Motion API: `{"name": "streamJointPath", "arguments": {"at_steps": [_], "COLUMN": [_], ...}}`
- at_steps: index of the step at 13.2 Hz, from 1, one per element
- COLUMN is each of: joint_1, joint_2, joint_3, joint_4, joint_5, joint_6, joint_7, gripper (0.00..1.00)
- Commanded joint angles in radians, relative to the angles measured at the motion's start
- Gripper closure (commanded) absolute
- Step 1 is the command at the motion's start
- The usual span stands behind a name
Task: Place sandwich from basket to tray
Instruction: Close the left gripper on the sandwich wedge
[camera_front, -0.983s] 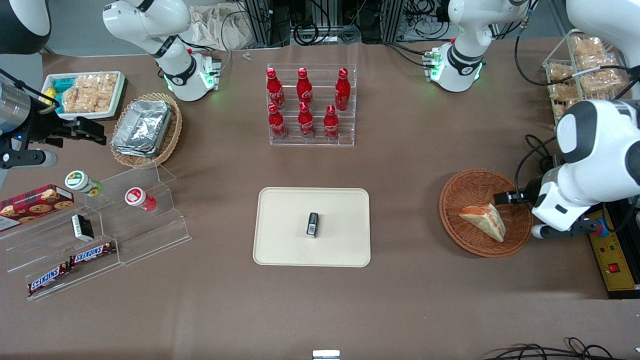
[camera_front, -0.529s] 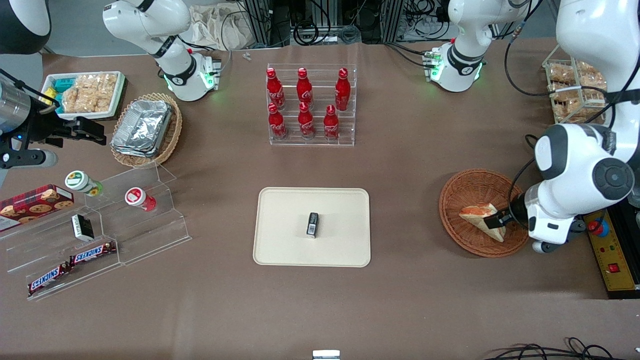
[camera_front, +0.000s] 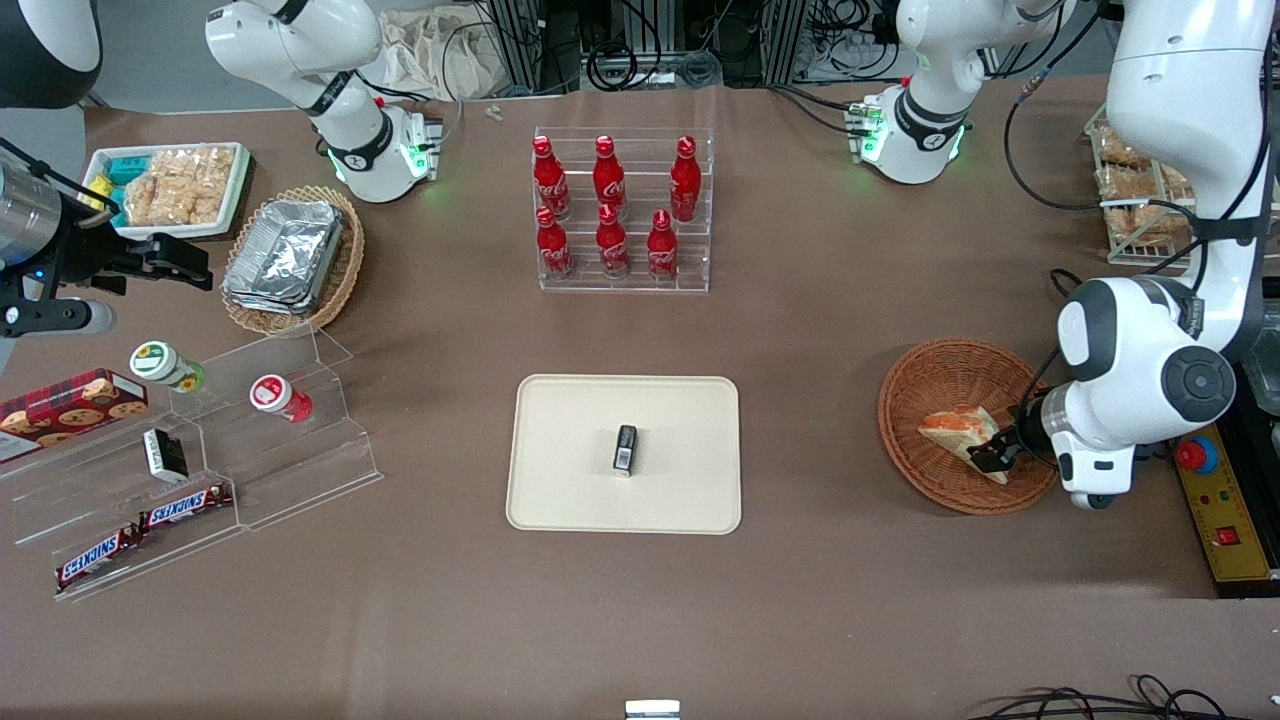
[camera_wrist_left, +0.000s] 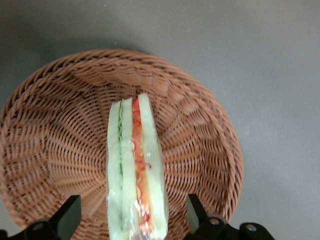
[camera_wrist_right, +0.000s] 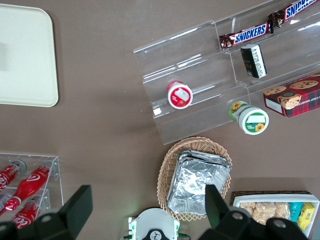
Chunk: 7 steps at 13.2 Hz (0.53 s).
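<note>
Left wrist view shows the sandwich (camera_wrist_left: 136, 170) lying in the basket (camera_wrist_left: 200, 125), standing on its cut edge so the green and orange-red filling layers face the camera, wrapped in clear film. The gripper (camera_wrist_left: 134, 220) hangs just above the basket with its fingers (camera_wrist_left: 67, 216) spread apart, one on each side of the wedge and not yet touching the bread. In the front view the gripper (camera_front: 993, 452) sits over the part of the basket (camera_front: 930, 375) toward the working arm's end of the table, at the sandwich's (camera_front: 955, 430) narrow end.

The tray (camera_front: 560, 500) lies well apart from the basket, toward the parked arm's end, with a small dark box (camera_front: 625, 447) at its middle.

The risks from here look plain enough. The bread is soft and the film slippery, so a hard squeeze could crush it and a light one could let it slide out. A finger going too low could snag the wicker and drag the basket. On the tray, the box limits the free space.
</note>
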Motion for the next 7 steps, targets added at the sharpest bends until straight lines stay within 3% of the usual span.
{"name": "streamJointPath", "arguments": {"at_steps": [1,7], "joint_1": [0.005,0.005], "joint_2": [-0.014,-0.020], "joint_3": [0.001,0.001], "joint_4": [-0.058,-0.121], "joint_5": [0.008,0.008], "joint_6": [0.098,0.140], "joint_7": [-0.079,-0.101], "gripper": [0.05,0.09]}}
